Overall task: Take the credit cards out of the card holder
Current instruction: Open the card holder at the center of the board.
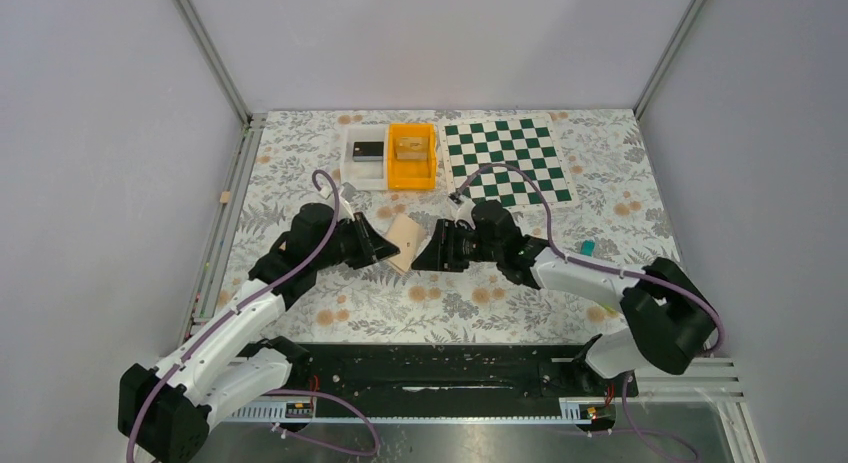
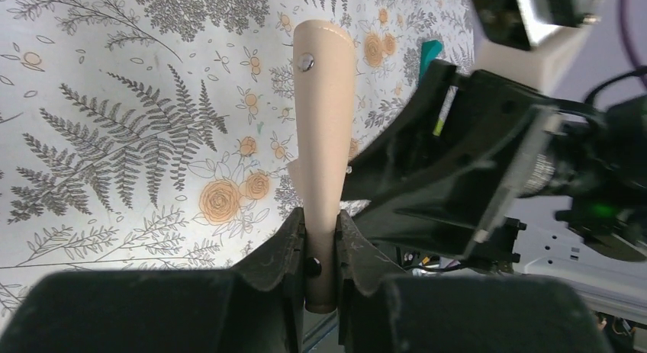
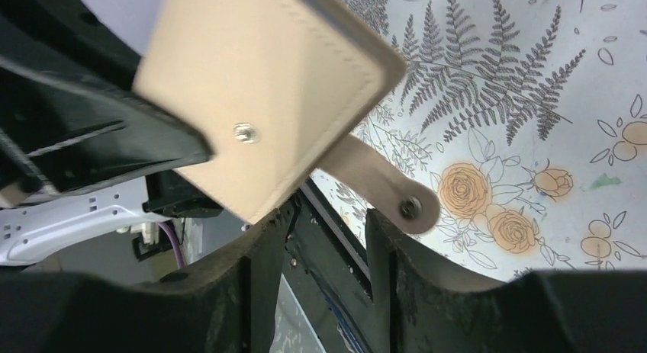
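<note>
Pinching the closed tan card holder edge-on in the left gripper, jaws pressing tight on its lower end beside a snap stud, holding it raised over the floral tablecloth at mid-table. Just to its right, facing it with the right gripper, jaws standing apart and gripping nothing, fingertips close under the holder's corner and its loose strap tab. Farther back, sitting in a row: white tray, orange bin, green-and-white chessboard.
</note>
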`<state>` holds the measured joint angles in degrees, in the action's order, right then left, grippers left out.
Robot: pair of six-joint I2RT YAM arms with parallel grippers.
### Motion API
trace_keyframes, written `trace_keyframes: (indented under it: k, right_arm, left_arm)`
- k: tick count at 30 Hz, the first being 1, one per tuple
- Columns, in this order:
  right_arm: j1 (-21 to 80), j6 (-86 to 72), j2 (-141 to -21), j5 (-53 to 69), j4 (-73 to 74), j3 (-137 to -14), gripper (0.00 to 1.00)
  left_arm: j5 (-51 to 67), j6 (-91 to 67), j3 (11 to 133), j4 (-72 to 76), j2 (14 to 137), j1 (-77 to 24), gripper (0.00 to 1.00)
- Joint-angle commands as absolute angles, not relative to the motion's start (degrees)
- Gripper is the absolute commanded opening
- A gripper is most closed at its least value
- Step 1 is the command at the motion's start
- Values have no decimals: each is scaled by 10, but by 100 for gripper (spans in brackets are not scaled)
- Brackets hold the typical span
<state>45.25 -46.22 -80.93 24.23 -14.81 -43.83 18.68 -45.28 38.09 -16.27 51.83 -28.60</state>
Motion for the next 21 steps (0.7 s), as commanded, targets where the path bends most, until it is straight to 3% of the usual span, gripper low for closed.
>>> trace_keyframes:
  k: [1,7,21]
  right_arm:
    - [419,-488,-846,329,-282,-405,49]
    - [387,-526,-890,392,-433,-371,46]
    - [386,-540,-893,462,-626,-332,51]
  left_arm:
    - [219,-484,387,-111,512,-285,0]
    - [243,-503,387,-91,514,-285,0]
    - [268,-546,359,-50,503,-285,0]
